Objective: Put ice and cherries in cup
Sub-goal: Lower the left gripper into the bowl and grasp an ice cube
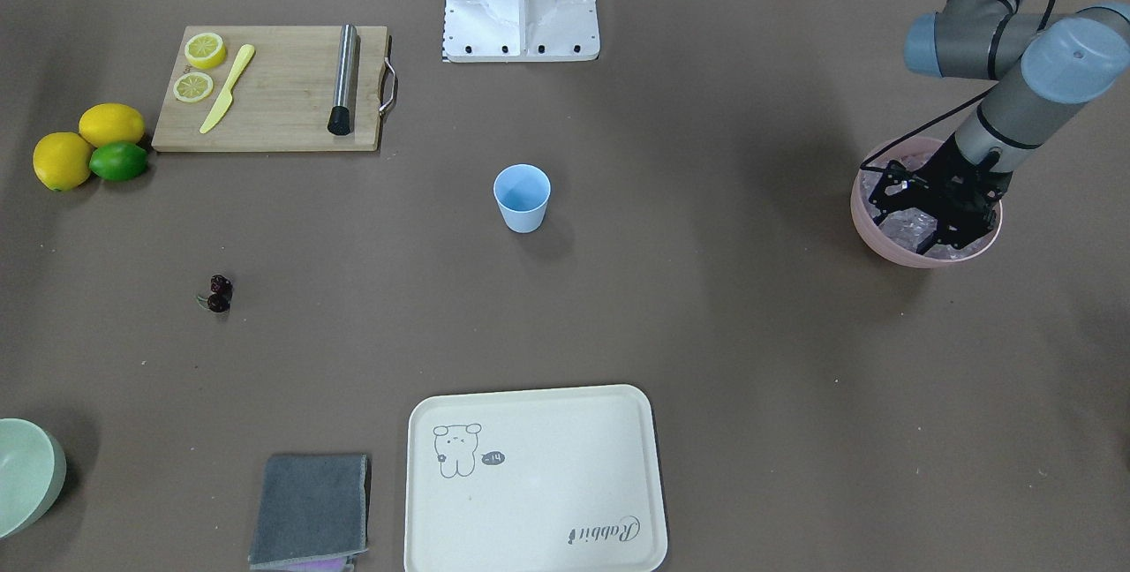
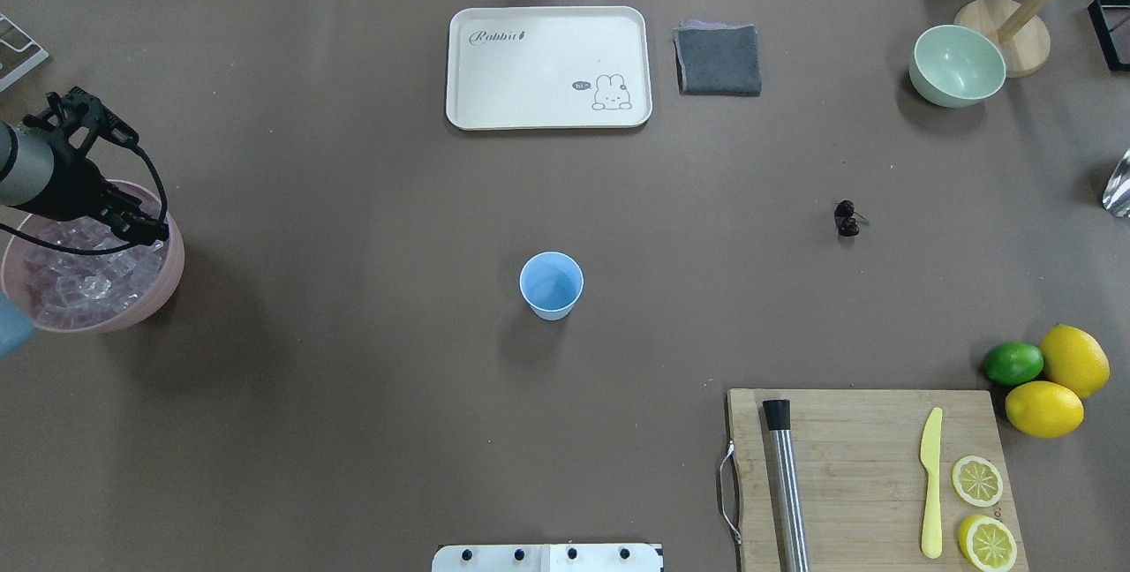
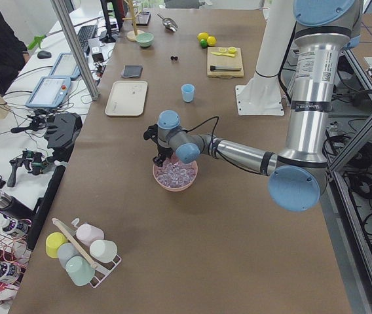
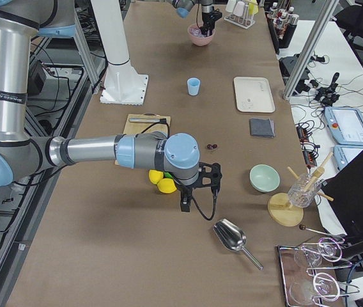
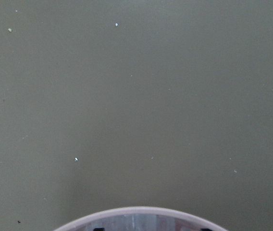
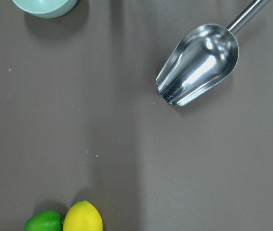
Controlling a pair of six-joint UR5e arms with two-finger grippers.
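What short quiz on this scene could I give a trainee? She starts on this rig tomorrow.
1. True or false: the light blue cup already holds ice.
2. The left claw reaches into: A) pink bowl, B) pale green bowl, C) tray?
3. What are the two small dark fruits on the bare table?
Key: 1 false, the cup looks empty and the ice sits in the pink bowl; 2 A; 3 cherries.

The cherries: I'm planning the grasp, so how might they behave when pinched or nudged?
Probably light: the cherries are far smaller than the cup. Round, so they may roll, though lying joined as a pair likely limits that.
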